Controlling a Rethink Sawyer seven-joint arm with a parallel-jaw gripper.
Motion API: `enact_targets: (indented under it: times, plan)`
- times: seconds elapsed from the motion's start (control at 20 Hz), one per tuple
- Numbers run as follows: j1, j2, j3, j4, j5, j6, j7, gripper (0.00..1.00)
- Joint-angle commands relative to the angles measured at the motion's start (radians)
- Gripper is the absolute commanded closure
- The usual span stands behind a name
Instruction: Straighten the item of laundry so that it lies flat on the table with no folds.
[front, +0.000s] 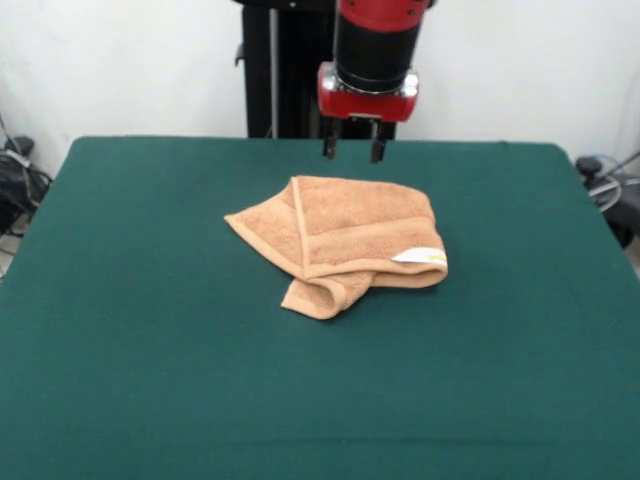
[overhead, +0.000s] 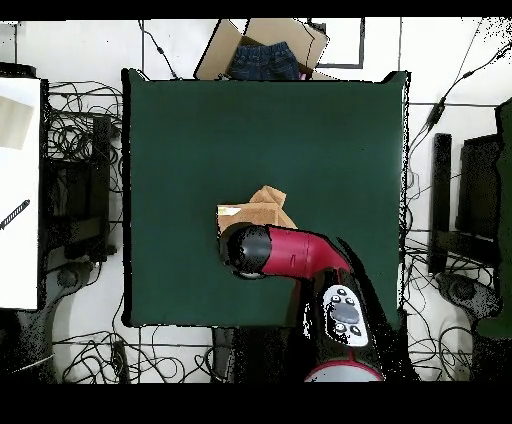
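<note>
Green cloth of the table (front: 150, 380) fills the front view's foreground, bare from the near edge up to the towel. Beyond the table's edge opposite the robot, seen from overhead, an open cardboard box (overhead: 222, 52) holds a dark blue garment (overhead: 265, 60) — folded, apparently denim.

Red and black arm (overhead: 300, 255): reaches from the base over the table; from above its head covers part of the towel.

Towel (front: 345, 240): on the table near the centre, somewhat toward the robot's side. It lies just below and in front of the fingers (front: 352, 150), which hang above its far edge without touching it. The two dark fingers stand apart with a clear gap between them, released, nothing in their grasp.

Condition of the towel: light orange-brown terry, crumpled and not flat. One corner is folded over the body, its woven border band running diagonally across the top; the near corner is rolled under into a small lump. A white tag (front: 420, 257) with a gold mark shows at the right edge.
</note>
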Motion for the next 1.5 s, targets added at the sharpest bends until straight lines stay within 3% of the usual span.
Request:
enact_targets:
  times: [0.05,0.35,0.6,1.0,1.5]
  plan:
    - [0.052,0.013,-0.049,-0.015,0.082,0.014,0.309,0.00]
    - [0.093,0.005,-0.080,-0.066,0.073,0.063,0.252,0.00]
    - [0.060,-0.049,-0.028,-0.046,0.054,-0.024,0.159,0.00]
    - [-0.014,0.027,0.047,-0.140,0.035,-0.038,0.067,0.00]
    - [-0.040,0.133,0.080,-0.275,0.027,0.010,0.045,0.00]
